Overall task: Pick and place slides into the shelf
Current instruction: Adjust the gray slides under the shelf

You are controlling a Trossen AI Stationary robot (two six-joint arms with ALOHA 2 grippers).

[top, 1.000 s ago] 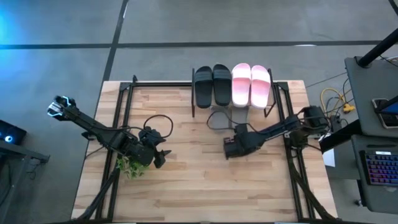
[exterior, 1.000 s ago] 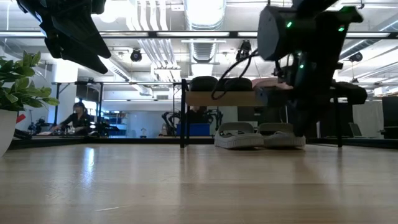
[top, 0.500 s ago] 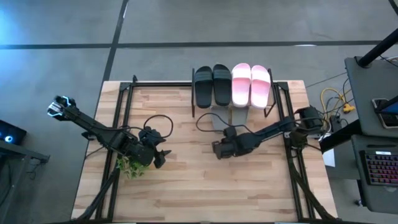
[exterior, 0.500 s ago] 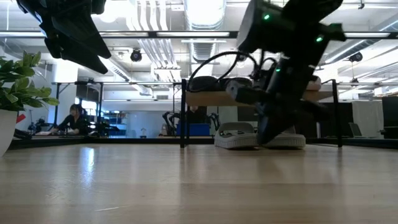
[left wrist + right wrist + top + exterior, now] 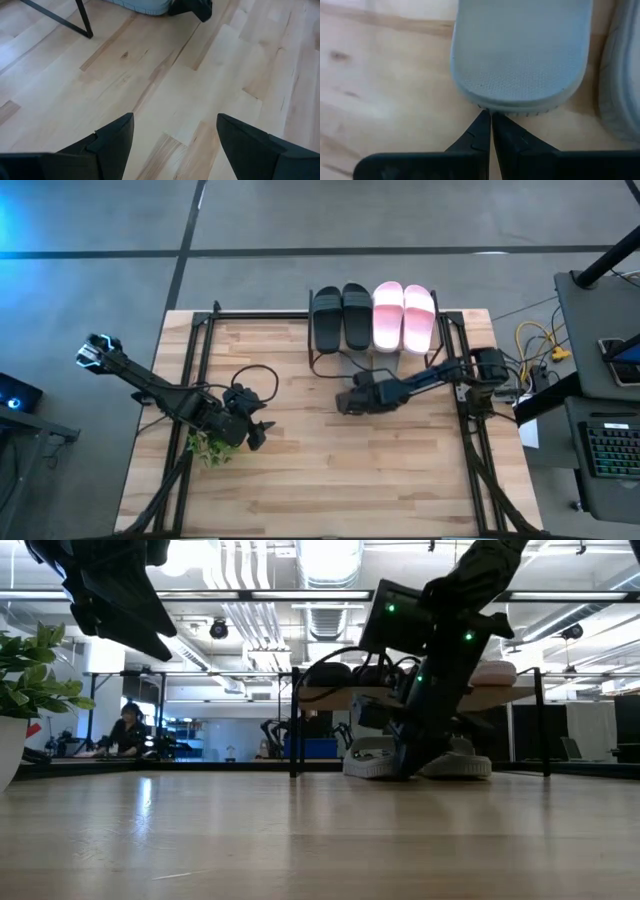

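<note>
High view: the shelf (image 5: 446,332) is set at the desk's (image 5: 330,470) far edge; a black pair (image 5: 340,318) and a pink pair (image 5: 404,316) of slides are laid on its top board. The lower tier is hidden beneath that board. The right claw (image 5: 343,402) is placed just before the shelf; the left claw (image 5: 262,430) is parked beside a small plant (image 5: 207,446).

Low view: a grey pair (image 5: 372,757) is seen under the shelf (image 5: 520,695), partly masked by the right arm; its second slide is only partly covered. The plant (image 5: 28,680) is cut off at the edge. A person (image 5: 126,728) is seated far behind.

Left wrist view: the left claw's fingers (image 5: 112,142) are spread wide over bare desk (image 5: 165,90); nothing is held.

Right wrist view: the right claw's fingers (image 5: 480,131) are pressed together, tips at the grey slide's (image 5: 520,55) sole edge; contact cannot be judged. A second grey slide (image 5: 620,75) is cropped.
</note>
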